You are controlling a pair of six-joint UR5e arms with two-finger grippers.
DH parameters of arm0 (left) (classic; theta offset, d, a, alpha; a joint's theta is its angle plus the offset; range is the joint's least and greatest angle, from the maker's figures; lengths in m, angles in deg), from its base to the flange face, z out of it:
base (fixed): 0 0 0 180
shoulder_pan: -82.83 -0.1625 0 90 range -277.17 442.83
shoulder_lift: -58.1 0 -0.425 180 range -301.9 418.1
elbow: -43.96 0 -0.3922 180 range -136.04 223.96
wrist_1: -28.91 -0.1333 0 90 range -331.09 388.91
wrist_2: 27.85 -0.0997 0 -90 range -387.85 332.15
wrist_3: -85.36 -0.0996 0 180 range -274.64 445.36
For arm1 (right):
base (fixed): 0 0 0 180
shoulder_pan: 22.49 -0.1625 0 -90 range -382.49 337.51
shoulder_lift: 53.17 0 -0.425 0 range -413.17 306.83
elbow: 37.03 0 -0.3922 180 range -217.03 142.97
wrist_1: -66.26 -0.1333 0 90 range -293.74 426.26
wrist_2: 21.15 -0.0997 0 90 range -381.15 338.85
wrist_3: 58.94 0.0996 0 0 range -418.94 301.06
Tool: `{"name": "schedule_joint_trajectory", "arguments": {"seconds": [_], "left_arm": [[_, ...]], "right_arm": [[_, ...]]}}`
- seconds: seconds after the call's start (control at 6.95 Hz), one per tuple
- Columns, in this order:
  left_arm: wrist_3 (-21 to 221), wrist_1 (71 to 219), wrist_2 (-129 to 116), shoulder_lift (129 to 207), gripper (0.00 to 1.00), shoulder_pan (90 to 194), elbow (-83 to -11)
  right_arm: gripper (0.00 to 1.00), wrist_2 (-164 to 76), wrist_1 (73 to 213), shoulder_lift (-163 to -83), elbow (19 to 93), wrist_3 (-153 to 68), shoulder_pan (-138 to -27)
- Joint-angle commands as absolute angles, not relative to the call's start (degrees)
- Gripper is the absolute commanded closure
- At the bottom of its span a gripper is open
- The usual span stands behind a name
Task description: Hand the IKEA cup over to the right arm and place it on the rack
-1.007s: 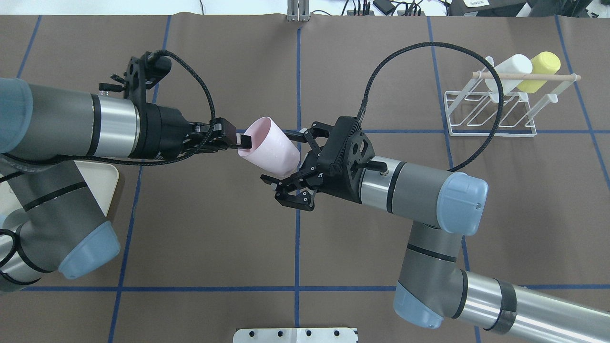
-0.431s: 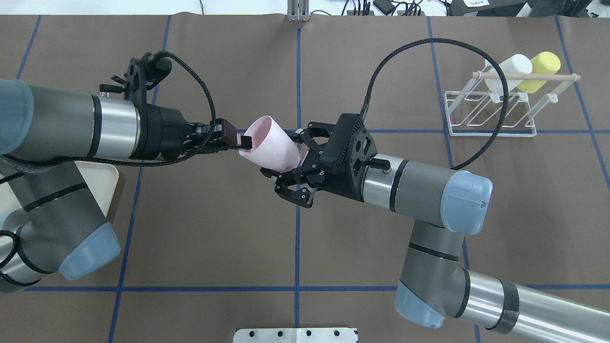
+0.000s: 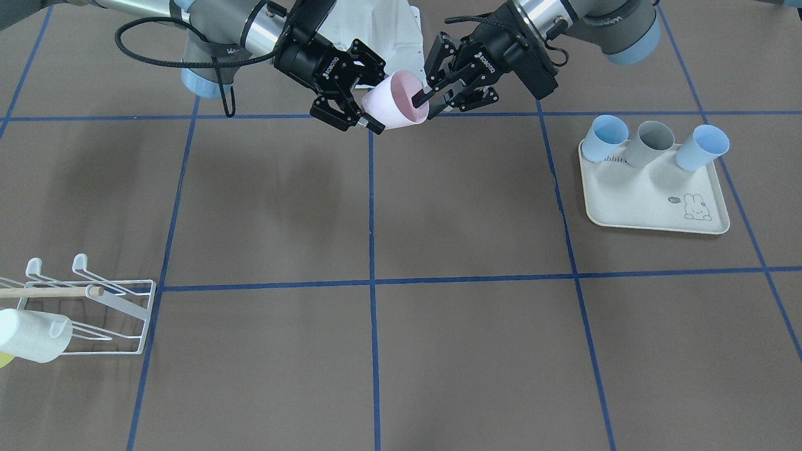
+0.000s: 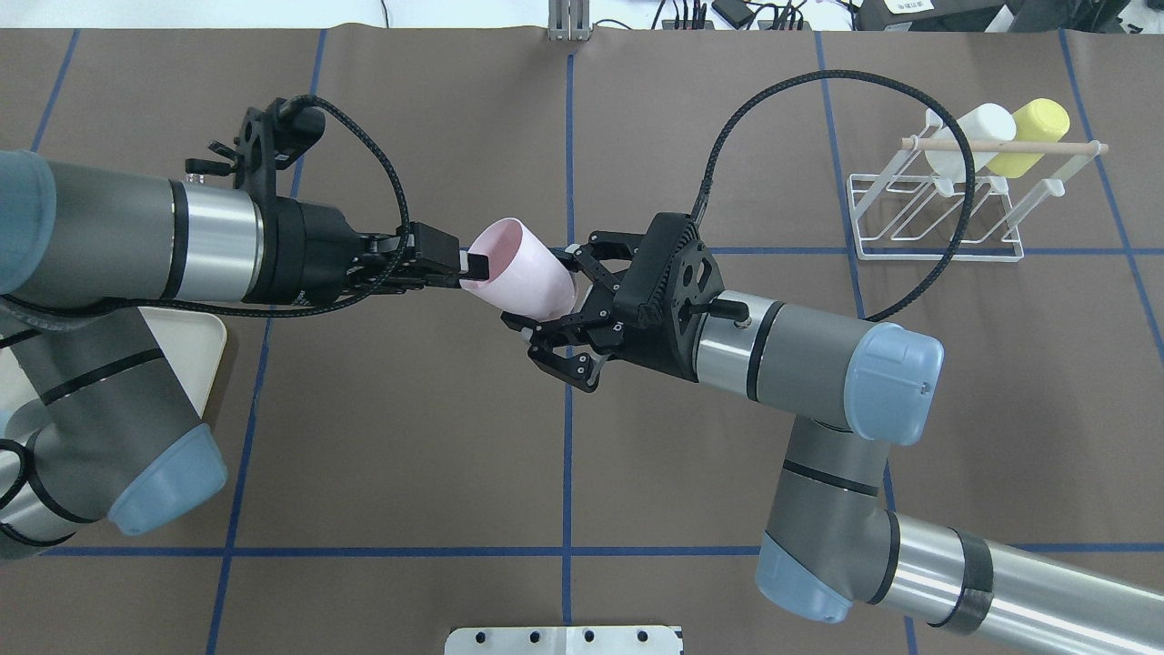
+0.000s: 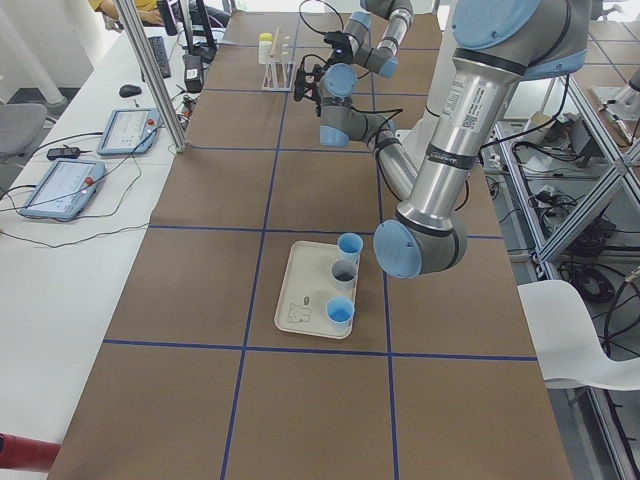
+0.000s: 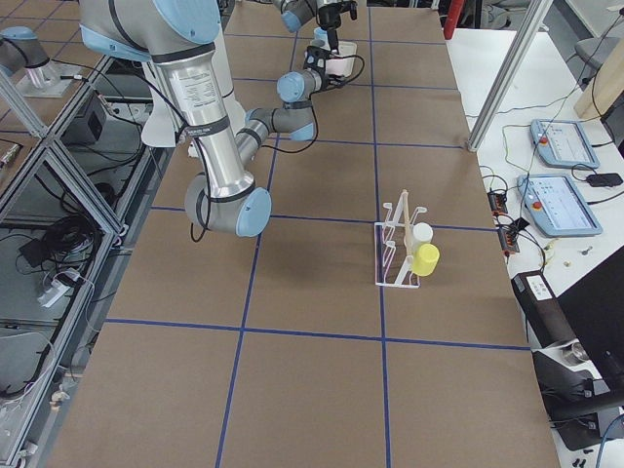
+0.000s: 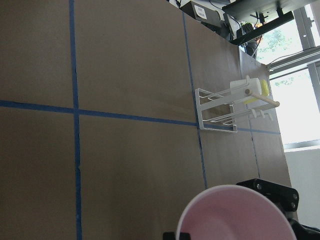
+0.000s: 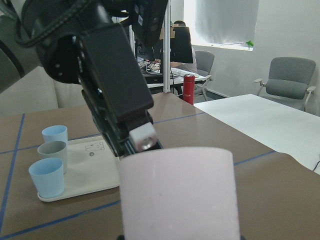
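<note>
Overhead: left arm [image 4: 109,241] comes in from 9 o'clock and right arm [image 4: 818,350] from 4 o'clock. They meet just above centre over the table [image 4: 382,437]. Only a corner of the tray [image 4: 195,355] shows there, at 9 o'clock under the left arm. Front view has the whole tray at 3 o'clock, with blue cups [image 3: 608,138] and a grey cup [image 3: 651,144] mouths-up along its far edge. Rack [image 4: 909,214] is complete overhead at 2 o'clock, white cup [image 4: 978,132] and yellow cup [image 4: 1032,136] hung on it. Front view crops it at 8 o'clock.

Pink cup [image 4: 523,273] is in the air between the arms, on its side, mouth toward the left arm. Left gripper [image 4: 471,267] is opening at the rim. Front view shows one finger [image 3: 418,98] inside the mouth; overhead doesn't resolve that. Right gripper [image 4: 550,296] has its fingers either side of the cup's base end. They look to be against the wall, but can't tell if it's actually clamped.

Surface: brown paper, blue tape grid [image 4: 568,455]. Room: white bench [image 5: 60,250] with tablets [image 5: 65,185] along one side, grey chairs [image 8: 290,82] and a window [image 8: 225,20] in the right wrist view.

Hidden: right wrist view has cup wall at lower centre, and its own fingers are only dark slivers at 6 o'clock. Left wrist view catches just the cup's rim at 6 o'clock. Side views show the handover too small to read.
</note>
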State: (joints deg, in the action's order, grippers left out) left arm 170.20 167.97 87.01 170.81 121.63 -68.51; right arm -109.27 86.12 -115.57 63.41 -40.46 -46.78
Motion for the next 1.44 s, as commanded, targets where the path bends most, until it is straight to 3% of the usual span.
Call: {"name": "schedule_joint_trajectory", "arguments": {"seconds": [0.0,0.14,0.29,0.58,0.86,1.15,1.29], "left_arm": [[169.83,167.69,87.63,170.26,0.00,124.29,-69.24],[167.74,164.81,87.63,169.03,0.00,126.40,-69.33],[160.76,159.48,87.63,166.93,0.00,127.99,-70.81],[141.37,149.71,87.46,160.01,0.00,135.26,-73.54],[120.63,149.67,87.72,151.31,0.00,143.43,-73.72],[103.80,149.67,88.42,145.76,0.00,151.87,-73.29],[99.47,149.67,92.17,143.90,0.00,154.95,-73.11]], "right_arm": [[0.52,-109.48,86.56,-115.84,63.43,-41.18,-47.71],[0.53,-109.66,88.48,-116.01,63.43,-41.80,-48.85],[0.60,-109.92,95.72,-116.19,65.08,-41.89,-50.86],[0.68,-109.92,118.61,-115.67,72.79,-46.51,-53.77],[0.72,-109.92,137.89,-113.66,77.30,-55.98,-60.16],[0.76,-109.31,152.76,-110.58,76.96,-72.47,-69.03],[1.00,-107.39,158.23,-110.13,76.79,-78.39,-71.60]]}}
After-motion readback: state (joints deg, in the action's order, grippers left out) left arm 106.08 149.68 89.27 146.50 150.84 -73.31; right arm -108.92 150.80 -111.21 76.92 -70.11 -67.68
